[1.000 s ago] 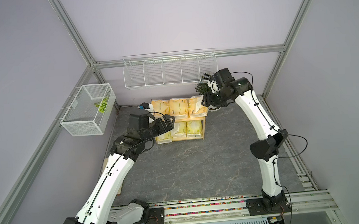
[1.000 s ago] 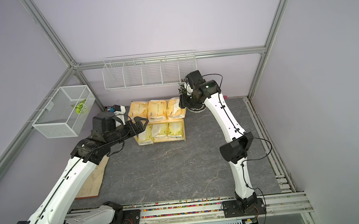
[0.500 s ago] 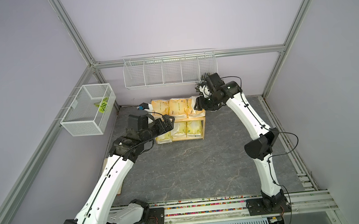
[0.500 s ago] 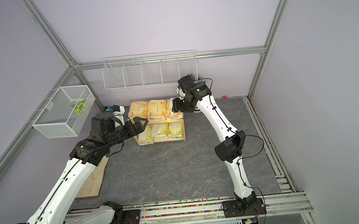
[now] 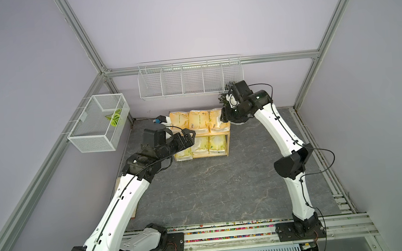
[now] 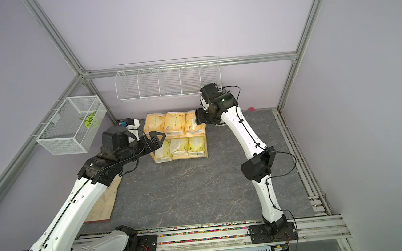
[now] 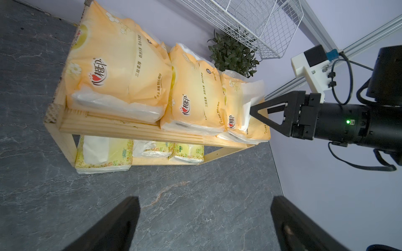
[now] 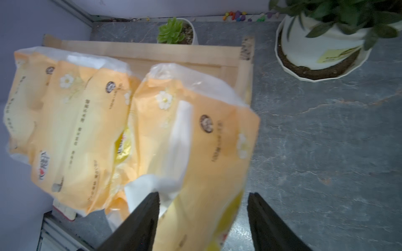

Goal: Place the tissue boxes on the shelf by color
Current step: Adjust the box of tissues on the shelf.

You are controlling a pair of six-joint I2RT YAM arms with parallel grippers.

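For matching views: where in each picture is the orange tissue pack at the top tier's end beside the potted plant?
In a top view: orange tissue pack, rightmost on top.
In a top view: the pack, same place.
Left wrist: farthest in the row.
Right wrist: nearest pack.
Shared landmark: shelf.

We log orange-yellow tissue boxes [image 8: 91, 113] on the shelf [image 8: 174, 52] (slightly blurred); right gripper [image 8: 203, 194] straddles the nearest, jaws apart.

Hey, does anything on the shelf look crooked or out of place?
Yes. On the shelf, the top tier's end orange pack sits tilted over the rim, its white flap sticking up.
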